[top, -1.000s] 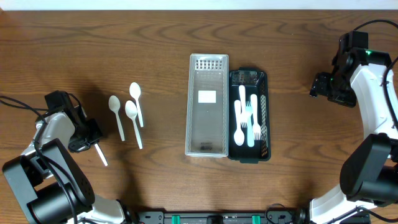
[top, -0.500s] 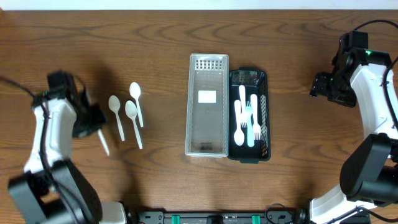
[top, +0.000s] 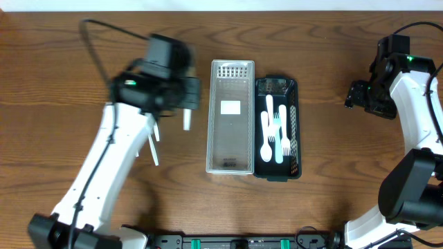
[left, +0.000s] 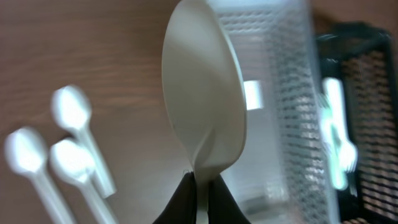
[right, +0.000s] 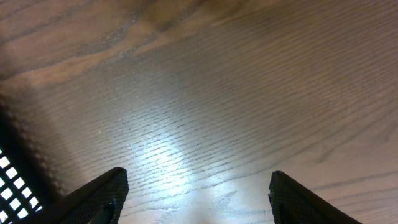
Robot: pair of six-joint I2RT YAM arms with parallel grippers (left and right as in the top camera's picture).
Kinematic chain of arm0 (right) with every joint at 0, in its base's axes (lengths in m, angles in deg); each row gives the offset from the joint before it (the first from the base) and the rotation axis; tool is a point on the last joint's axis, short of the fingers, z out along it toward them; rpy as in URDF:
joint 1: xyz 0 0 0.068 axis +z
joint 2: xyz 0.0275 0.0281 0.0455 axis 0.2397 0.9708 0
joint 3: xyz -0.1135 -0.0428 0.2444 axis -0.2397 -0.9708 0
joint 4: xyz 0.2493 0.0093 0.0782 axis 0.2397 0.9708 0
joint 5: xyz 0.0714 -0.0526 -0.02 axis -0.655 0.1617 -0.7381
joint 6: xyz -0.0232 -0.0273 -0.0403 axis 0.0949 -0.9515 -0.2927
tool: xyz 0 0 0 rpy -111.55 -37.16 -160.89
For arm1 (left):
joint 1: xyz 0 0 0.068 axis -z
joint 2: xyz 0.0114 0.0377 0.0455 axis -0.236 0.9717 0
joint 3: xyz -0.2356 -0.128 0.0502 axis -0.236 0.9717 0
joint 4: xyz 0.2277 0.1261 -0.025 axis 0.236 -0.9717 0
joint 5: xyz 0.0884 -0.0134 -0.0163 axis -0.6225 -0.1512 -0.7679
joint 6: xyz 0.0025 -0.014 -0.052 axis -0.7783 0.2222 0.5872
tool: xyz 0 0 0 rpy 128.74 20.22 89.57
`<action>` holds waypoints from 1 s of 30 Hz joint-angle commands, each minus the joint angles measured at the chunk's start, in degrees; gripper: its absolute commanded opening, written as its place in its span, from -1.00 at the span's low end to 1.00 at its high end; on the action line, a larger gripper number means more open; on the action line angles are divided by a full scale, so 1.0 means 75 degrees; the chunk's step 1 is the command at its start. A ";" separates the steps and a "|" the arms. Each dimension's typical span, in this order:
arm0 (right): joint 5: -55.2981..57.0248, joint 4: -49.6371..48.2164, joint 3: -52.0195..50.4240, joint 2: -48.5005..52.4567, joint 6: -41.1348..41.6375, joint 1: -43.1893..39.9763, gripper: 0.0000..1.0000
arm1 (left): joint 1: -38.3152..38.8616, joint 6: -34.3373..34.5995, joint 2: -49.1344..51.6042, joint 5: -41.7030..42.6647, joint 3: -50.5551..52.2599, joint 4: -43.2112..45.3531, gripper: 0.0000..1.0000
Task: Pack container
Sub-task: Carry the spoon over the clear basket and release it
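Left wrist view: left tool (left: 200,194) pinches 1 white spoon (left: 203,93), seemingly beside clear container (left: 291,93); right tool (right: 198,180) spread.

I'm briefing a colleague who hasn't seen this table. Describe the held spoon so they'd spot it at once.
Find the clear tray in the middle of the table. Just left of it, the left pincer holds a white plastic spoon by its handle. Unlike the three spoons lying on the wood, it alone is gripped.

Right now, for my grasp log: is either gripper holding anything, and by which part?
The left gripper is shut on a white spoon, pinched at the neck where handle meets bowl. The right gripper is open and holds nothing.
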State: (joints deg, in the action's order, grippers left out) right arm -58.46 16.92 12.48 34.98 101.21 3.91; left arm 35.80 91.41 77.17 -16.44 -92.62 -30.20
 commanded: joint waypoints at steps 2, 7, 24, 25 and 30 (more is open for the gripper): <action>-0.0003 0.0000 -0.0032 0.0061 -0.0061 -0.0035 0.52 | 0.0796 0.0393 0.0647 -0.0003 -0.0050 0.0294 -0.88; -0.0003 0.0003 -0.0032 0.0061 -0.0061 -0.0035 0.52 | 0.1244 0.0603 0.1626 -0.0006 -0.0050 0.0536 -0.88; 0.0003 0.0026 -0.0032 0.0061 -0.0067 -0.0035 0.52 | 0.1198 0.0245 0.2092 -0.0152 -0.0434 0.0554 0.36; 0.0006 0.0023 -0.0032 0.0061 -0.0076 -0.0035 0.52 | 0.1122 0.0248 0.1918 -0.0382 -0.0589 0.0353 0.42; 0.0029 0.0026 -0.0032 0.0061 -0.0122 -0.0035 0.52 | 0.0312 0.0251 0.0813 -0.1250 -0.0871 -0.0597 0.57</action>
State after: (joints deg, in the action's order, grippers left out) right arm -58.46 17.07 12.48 34.98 101.14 3.91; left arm 42.08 93.68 89.45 -20.61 -96.68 -32.74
